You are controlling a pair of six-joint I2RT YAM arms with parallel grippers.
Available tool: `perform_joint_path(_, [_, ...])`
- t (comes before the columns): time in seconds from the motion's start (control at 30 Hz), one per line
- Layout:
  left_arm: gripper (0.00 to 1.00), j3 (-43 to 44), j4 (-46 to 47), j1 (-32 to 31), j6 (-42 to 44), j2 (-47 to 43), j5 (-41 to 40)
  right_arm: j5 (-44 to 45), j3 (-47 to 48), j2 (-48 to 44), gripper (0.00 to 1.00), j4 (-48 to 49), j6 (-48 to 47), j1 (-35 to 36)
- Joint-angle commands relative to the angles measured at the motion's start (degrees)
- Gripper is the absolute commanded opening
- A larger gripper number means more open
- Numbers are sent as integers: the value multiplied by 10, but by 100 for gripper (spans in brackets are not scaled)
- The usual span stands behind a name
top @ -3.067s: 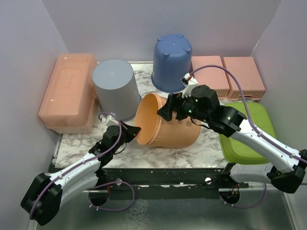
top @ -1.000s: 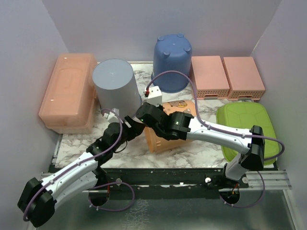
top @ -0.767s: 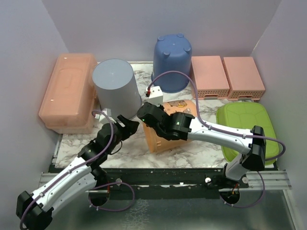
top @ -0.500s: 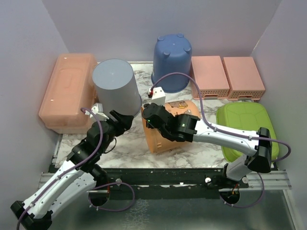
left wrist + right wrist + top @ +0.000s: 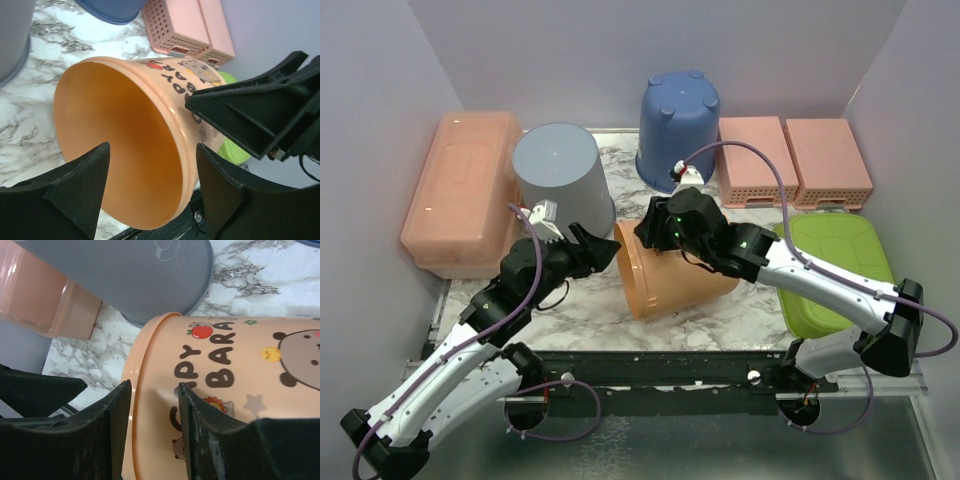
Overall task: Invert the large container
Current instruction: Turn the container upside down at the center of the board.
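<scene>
The large container (image 5: 675, 275) is being seen lying on its side on the marble surface (image 5: 575, 315), with its mouth being turned toward the left arm and its printed wall being faced upward. The left fingers (image 5: 85, 180) are being held wide apart just before the open rim, with nothing between them. The right fingers (image 5: 115, 430) are being held apart over the outer wall near the rim, and nothing is being pinched by them. With no grip closed on it, the round wall is being judged free to roll if nudged. If the thin rim is being caught only shallowly, a slip during the tilt is being risked, and the grey tub (image 5: 560, 185) beside the mouth may be struck.
</scene>
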Motion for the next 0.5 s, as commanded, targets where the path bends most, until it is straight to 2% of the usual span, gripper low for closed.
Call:
perform_joint_path(0.0, [70,-7,73,-3,-1,15,72,-43,-20,-48,49,5,8,-14])
perform_joint_path(0.1, [70,14,84,-10,3,53,81,-13,-38,-79,52,-25,11,-50])
perform_joint_path(0.27, [68,40,35,-34,-2,100,58,-61,-92,-135,58,-64,-9,-150])
perform_joint_path(0.33, [66,37,35,-64,-10,121,34,-57,-113,-164,65,-78,-18,-163])
perform_joint_path(0.43, [61,51,27,-129,-5,153,-31,-41,-132,-194,66,-118,-20,-183])
perform_joint_path(0.47, [56,58,20,-143,-4,164,-51,-32,-137,-203,69,-133,-23,-192])
